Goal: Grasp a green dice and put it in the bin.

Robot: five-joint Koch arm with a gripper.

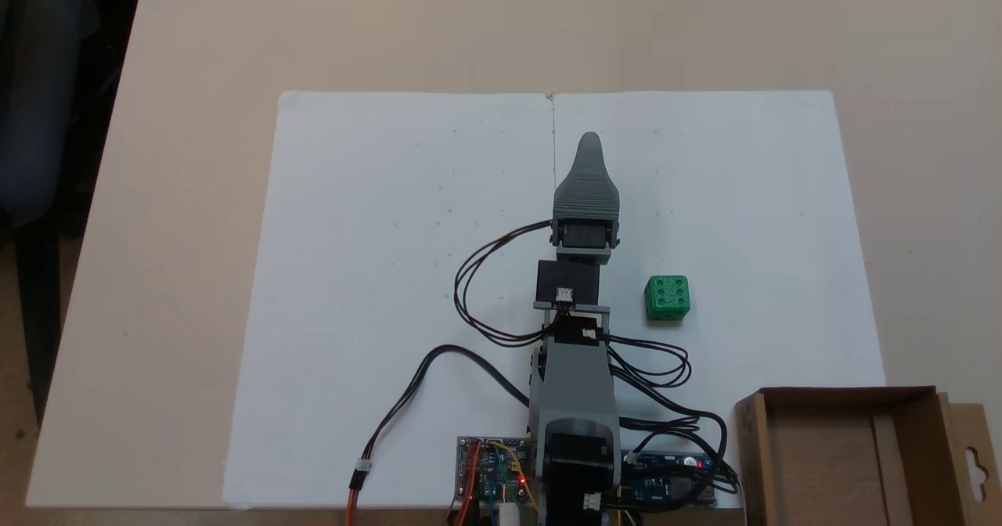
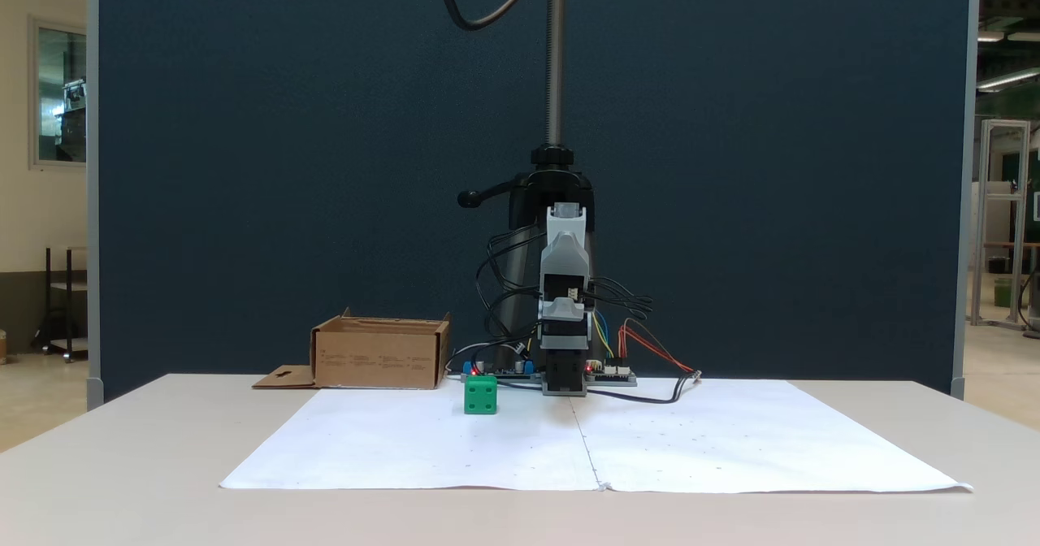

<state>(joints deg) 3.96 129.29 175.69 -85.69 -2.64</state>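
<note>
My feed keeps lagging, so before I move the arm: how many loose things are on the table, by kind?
Green dice: 1
Cardboard box: 1
White paper sheets: 2, laid side by side
Total: 4

end effector [image 1: 590,144]: from above a single grey tip shows, the jaws stacked one behind the other; in the front-facing fixed view it points at the camera, so its gap cannot be told.
bin [image 1: 853,448]: cut off by the lower edge from above; its inside is hidden behind its front wall [image 2: 380,361] from the front.
arm base [image 1: 575,471]: cropped by the lower edge.
green dice [image 2: 480,395]: pips too small to count from the front.
</note>
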